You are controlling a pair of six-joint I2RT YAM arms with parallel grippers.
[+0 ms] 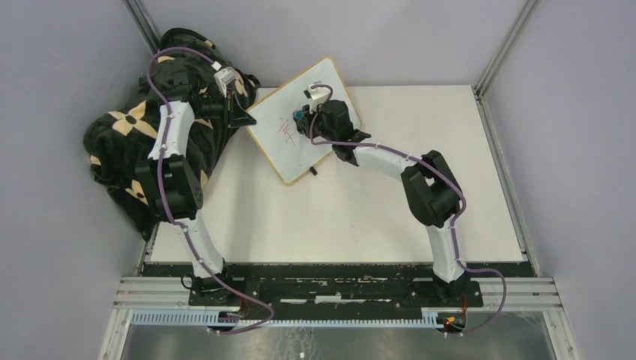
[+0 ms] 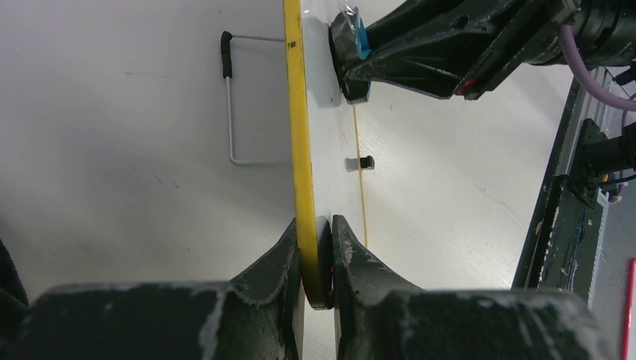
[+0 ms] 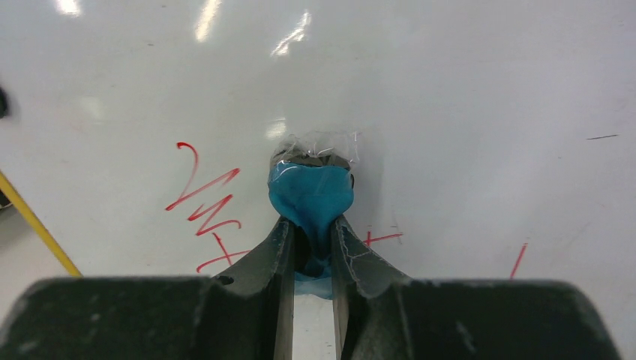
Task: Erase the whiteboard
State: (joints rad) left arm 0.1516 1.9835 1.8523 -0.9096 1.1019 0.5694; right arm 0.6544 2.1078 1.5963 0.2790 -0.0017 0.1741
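Because a board lying loose would likely slide under a wiping stroke, the left gripper (image 2: 315, 232) was pinched shut on the tan wooden frame of the small rectangular whiteboard (image 1: 277, 150). It held the board slanted over the far left part of the white table (image 1: 337, 217). That hold turned the writing face toward the right arm. The right gripper (image 3: 311, 232) had its fingers closed on a blue eraser with a dark pad under clear wrap (image 3: 311, 187), whose pad sat pressed against the board's face. Red handwritten strokes (image 3: 210, 202) lay just left of the eraser and more showed to its right, not yet wiped, so the job looked only partly done.

A black cloth bundle with tan patterning (image 1: 127, 142) was heaped at the far left corner behind the left arm, crowding that side. A thin wire loop with a black tip (image 2: 229, 112) showed beyond the frame edge; whether it belonged to the board could not be told. The right wrist itself lay across part of the board and may limit how far a stroke can sweep.
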